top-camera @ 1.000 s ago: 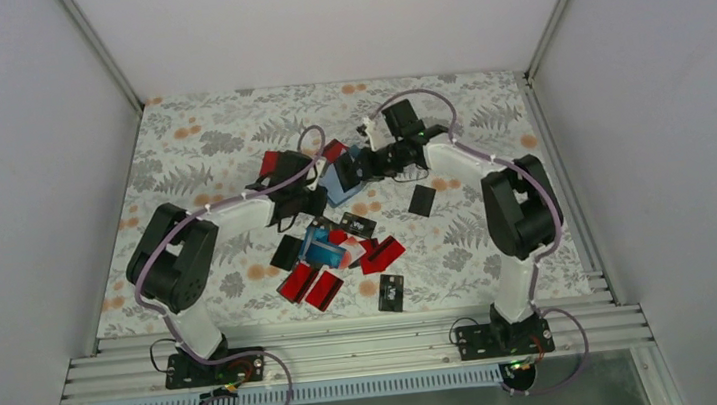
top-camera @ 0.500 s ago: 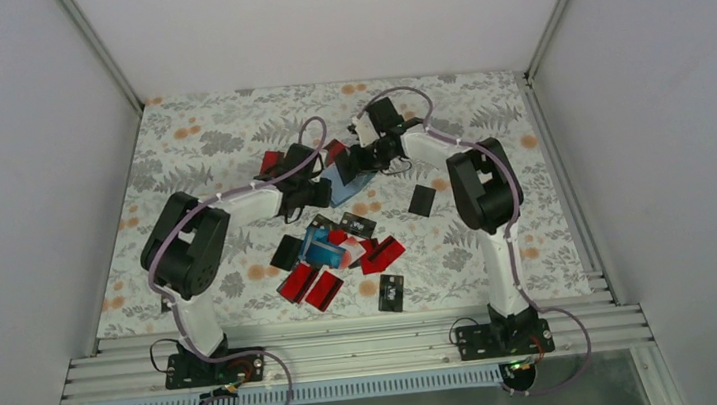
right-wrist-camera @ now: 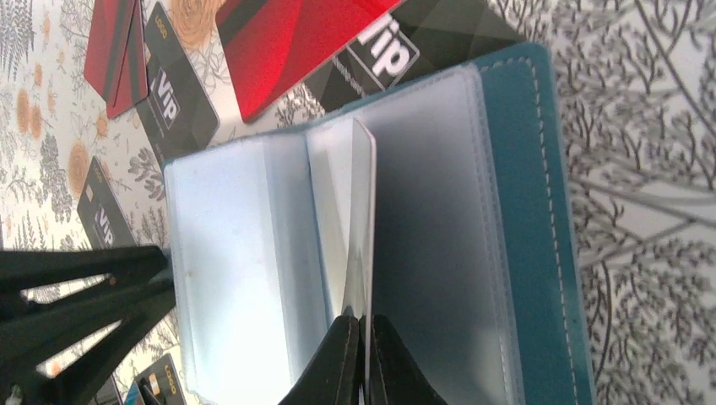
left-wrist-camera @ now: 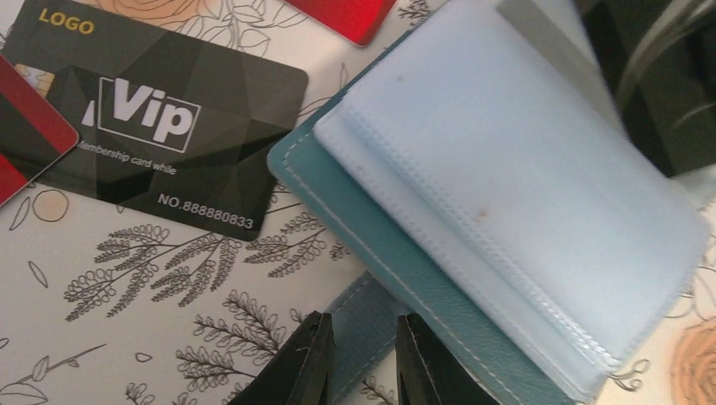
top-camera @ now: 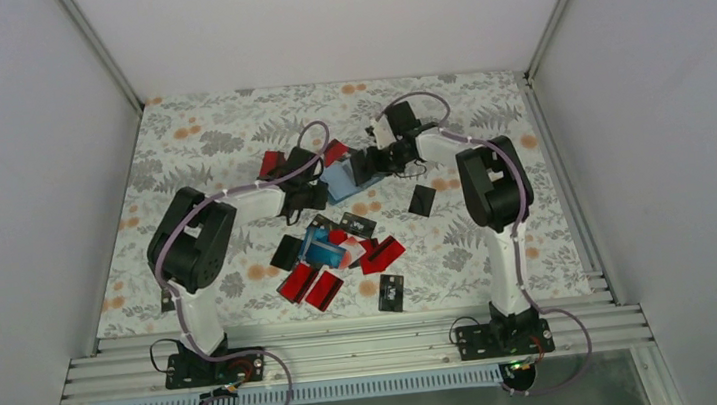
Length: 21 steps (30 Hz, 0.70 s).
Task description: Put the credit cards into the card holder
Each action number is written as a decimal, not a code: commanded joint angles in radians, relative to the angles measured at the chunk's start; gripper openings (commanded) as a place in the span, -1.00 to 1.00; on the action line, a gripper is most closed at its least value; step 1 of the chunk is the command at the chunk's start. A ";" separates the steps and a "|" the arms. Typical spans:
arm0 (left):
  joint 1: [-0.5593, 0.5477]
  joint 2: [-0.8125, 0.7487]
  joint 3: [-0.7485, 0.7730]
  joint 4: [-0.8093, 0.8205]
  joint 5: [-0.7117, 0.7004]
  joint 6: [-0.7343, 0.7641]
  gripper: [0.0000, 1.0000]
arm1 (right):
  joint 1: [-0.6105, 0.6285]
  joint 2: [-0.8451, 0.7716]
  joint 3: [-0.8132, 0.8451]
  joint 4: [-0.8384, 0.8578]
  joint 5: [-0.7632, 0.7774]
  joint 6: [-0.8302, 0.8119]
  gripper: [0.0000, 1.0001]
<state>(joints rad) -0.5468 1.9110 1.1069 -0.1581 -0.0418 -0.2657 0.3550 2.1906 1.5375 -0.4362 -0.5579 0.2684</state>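
The teal card holder [top-camera: 340, 179] lies open at mid-table, its clear sleeves [left-wrist-camera: 507, 194] fanned out. My right gripper [right-wrist-camera: 361, 337] is shut on one upright clear sleeve [right-wrist-camera: 359, 219], beside the teal cover [right-wrist-camera: 528, 211]. My left gripper [left-wrist-camera: 361, 354] hovers at the holder's left edge. Its jaws stand a narrow gap apart over the teal strap [left-wrist-camera: 365, 329], which lies flat beneath them. Whether they touch it I cannot tell. Loose credit cards surround the holder: a black Vip card [left-wrist-camera: 169, 143], red ones [right-wrist-camera: 287, 42], and a mixed pile [top-camera: 334, 250] nearer the arm bases.
A lone black card [top-camera: 422, 200] lies right of the holder and another [top-camera: 391, 292] near the front edge. Two red cards [top-camera: 272, 161] sit behind the left wrist. The left gripper's black fingers [right-wrist-camera: 84, 295] show at the holder's far side in the right wrist view. White walls enclose the floral mat.
Both arms have drawn in around the card holder; the right arm's elbow swung left and back. The left jaws have parted slightly. The right gripper stays shut.
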 commanded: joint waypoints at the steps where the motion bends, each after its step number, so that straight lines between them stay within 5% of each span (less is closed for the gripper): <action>1: 0.018 0.033 0.006 0.011 -0.033 0.036 -0.60 | -0.001 -0.034 -0.111 -0.003 0.048 0.019 -0.92; 10: 0.030 0.064 0.062 0.016 -0.024 0.117 -0.61 | 0.035 -0.204 -0.355 0.043 -0.078 0.138 -0.92; 21: 0.031 0.001 0.081 -0.031 -0.018 0.105 -0.63 | -0.008 -0.164 -0.185 0.044 -0.076 0.145 -0.92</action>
<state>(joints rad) -0.5224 1.9511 1.1648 -0.1680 -0.0563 -0.1711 0.3725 1.9839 1.2675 -0.4080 -0.6147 0.4011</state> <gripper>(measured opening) 0.186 0.044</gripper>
